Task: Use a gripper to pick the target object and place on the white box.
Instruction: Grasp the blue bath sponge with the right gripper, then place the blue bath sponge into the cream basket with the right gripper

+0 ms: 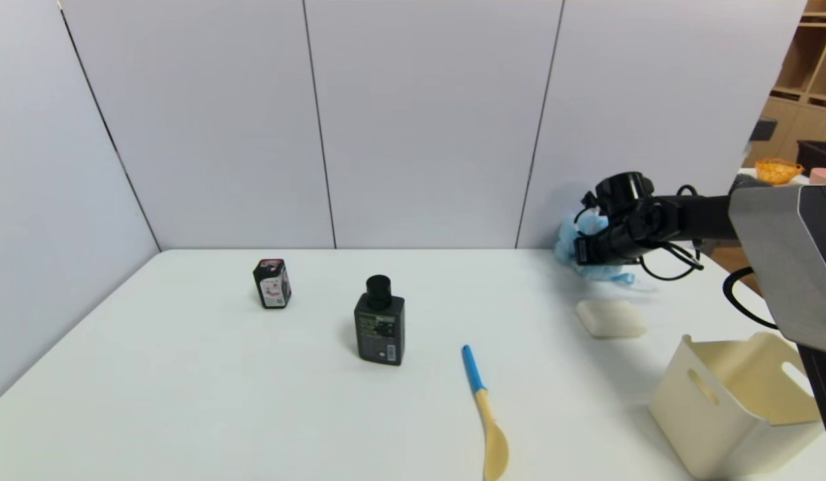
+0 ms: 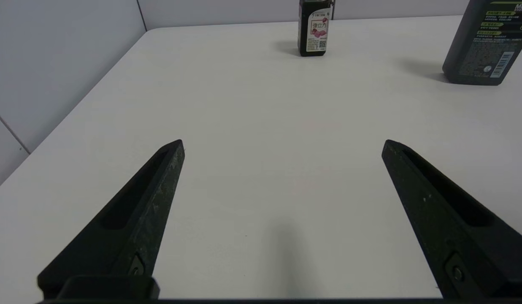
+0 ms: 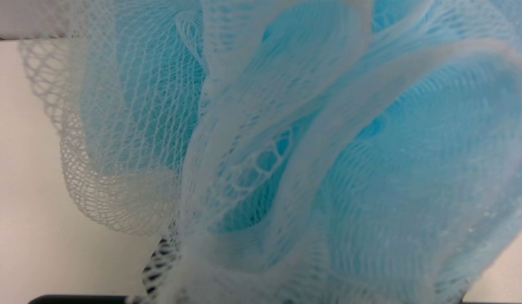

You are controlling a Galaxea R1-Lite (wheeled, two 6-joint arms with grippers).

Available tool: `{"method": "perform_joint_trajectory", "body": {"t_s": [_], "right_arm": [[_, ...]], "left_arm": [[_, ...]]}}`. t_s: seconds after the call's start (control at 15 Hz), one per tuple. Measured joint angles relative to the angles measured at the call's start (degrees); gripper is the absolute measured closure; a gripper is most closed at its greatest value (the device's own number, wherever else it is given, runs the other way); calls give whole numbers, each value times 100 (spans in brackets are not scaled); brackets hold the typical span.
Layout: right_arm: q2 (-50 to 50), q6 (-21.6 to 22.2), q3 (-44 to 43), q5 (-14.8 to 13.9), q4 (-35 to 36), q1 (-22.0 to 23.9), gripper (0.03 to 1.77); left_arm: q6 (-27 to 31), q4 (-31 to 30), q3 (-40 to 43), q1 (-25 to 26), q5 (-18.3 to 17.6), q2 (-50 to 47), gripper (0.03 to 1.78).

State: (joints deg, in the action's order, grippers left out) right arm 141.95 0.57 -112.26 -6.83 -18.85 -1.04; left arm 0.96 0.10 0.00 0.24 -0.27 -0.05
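Head view shows the right gripper point(image 1: 589, 252) pinching the blue mesh pouf point(image 1: 573, 237), still resting on the table's point(image 1: 185, 374) far right. From that claw the white box point(image 1: 736, 407) lies toward five o'clock, nearer the robot, past the cream block point(image 1: 611, 318). Left gripper point(image 2: 282, 145) idles, fingers spread wide.

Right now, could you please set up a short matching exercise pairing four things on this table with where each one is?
Things:
1. bath pouf
2. white box
3. spoon
4. soap block

Places:
A. lying on the table beyond the box
B. near front edge, blue handle pointing away
C. still on the table in the right gripper
D. front right corner

Pairs: 1-C, 2-D, 3-B, 4-A
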Motion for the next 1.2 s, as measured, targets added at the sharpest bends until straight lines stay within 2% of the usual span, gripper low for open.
{"method": "perform_joint_trajectory", "body": {"t_s": [0.2,0.47,0.87,1.2], "right_arm": [[-85,2,11,7,-33,-30,100],[-438,-2,11,29,-99,-127,111],[-1172,-20,11,7,-140,-157,119],[-2039,-247,24,-37,-763,-150,128]], "left_arm": [[0,1,0,-2,2,0,12],[0,1,0,0,0,0,12],[-2,1,0,0,0,0,12],[2,1,0,0,2,0,12]]}}
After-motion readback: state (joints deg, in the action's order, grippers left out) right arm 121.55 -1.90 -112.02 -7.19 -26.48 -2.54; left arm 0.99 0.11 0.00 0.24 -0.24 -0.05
